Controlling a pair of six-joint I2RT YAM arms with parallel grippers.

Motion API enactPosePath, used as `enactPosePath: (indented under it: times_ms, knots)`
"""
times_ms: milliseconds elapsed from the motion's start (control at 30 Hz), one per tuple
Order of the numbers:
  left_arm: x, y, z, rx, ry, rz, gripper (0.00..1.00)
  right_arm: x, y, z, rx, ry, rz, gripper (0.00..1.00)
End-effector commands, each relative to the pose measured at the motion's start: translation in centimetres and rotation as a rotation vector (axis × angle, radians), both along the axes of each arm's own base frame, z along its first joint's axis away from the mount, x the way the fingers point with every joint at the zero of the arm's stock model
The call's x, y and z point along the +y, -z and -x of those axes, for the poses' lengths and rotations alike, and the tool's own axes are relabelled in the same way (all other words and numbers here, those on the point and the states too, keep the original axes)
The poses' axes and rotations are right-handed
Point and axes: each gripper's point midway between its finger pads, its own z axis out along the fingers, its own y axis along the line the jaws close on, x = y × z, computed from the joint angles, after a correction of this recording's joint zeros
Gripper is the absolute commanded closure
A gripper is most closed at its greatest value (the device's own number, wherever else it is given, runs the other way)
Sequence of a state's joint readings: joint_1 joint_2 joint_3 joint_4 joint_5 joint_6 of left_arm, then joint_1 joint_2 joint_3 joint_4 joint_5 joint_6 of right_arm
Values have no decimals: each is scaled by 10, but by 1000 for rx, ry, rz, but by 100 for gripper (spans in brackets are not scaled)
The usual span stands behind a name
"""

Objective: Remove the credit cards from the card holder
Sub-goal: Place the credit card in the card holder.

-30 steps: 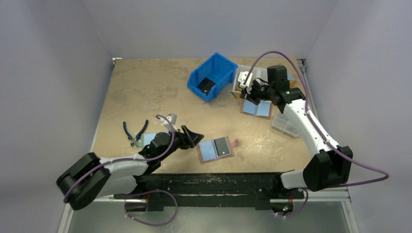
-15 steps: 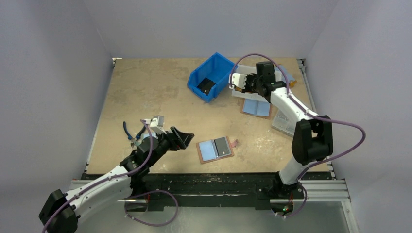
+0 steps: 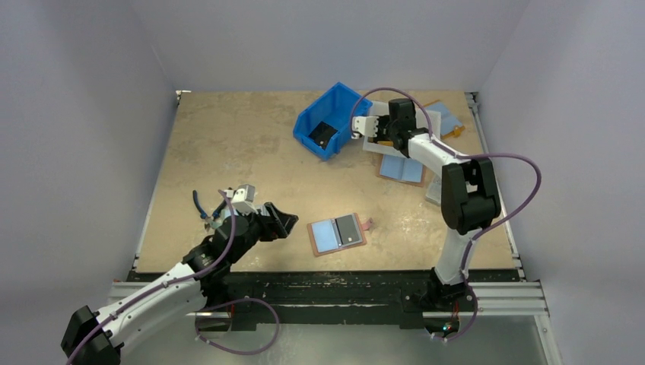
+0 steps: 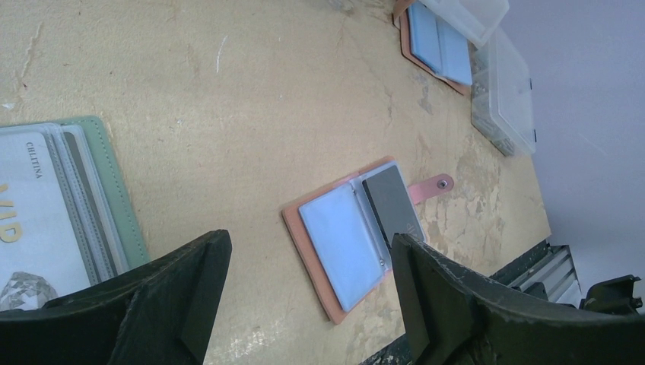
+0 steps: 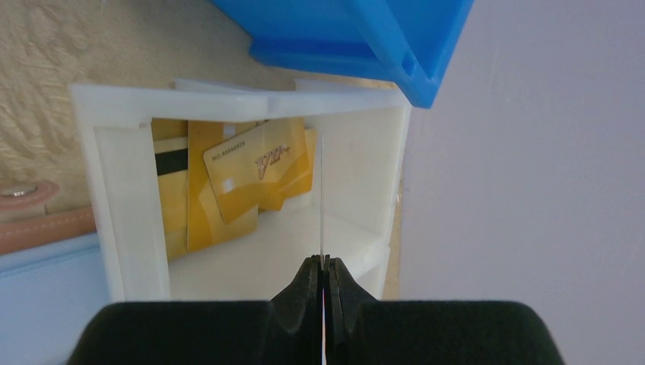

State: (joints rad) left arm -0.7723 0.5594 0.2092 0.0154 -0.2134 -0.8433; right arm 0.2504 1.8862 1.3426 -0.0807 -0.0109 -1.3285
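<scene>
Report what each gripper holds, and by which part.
The right gripper pinches a thin card, seen edge-on, by its near end, above the white tray. The left gripper is open, holding nothing.

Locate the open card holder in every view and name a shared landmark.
Top external: card holder, front centre of the table.
Left wrist: centre of the picture, lying open.
Right wrist: not in it.
Shared landmark: blue-lined folder, in top and left wrist views.
</scene>
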Motion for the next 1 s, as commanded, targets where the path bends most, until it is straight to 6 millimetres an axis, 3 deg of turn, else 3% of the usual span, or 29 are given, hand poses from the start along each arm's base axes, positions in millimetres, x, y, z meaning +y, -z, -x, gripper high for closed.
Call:
enactPosePath:
  times_ms: [0,167,233,333,467,667,800,967]
  knots:
    - [1,-22,-6,-43,-19,20,18,9,-34,-25,-143,9,7,95]
    - [4,-22,-4,-32,-20,1,18,12,-5,-19,-54,-1,34,66]
    - [5,-25,-4,-37,-23,-1,18,19,-5,-11,-27,-44,7,57]
    - [6,-29,-4,-47,-26,4,18,22,-8,1,5,-69,-16,51]
    - [5,-31,-3,-50,-20,10,18,31,-16,16,52,-112,-58,50]
    - [2,-41,-1,-67,2,32,17,40,-48,25,118,-54,-203,49]
    - [3,-52,1,-89,13,36,12,52,-77,51,208,-43,-350,47]
    - [6,-64,4,-113,24,22,5,67,-118,96,242,-50,-569,36]
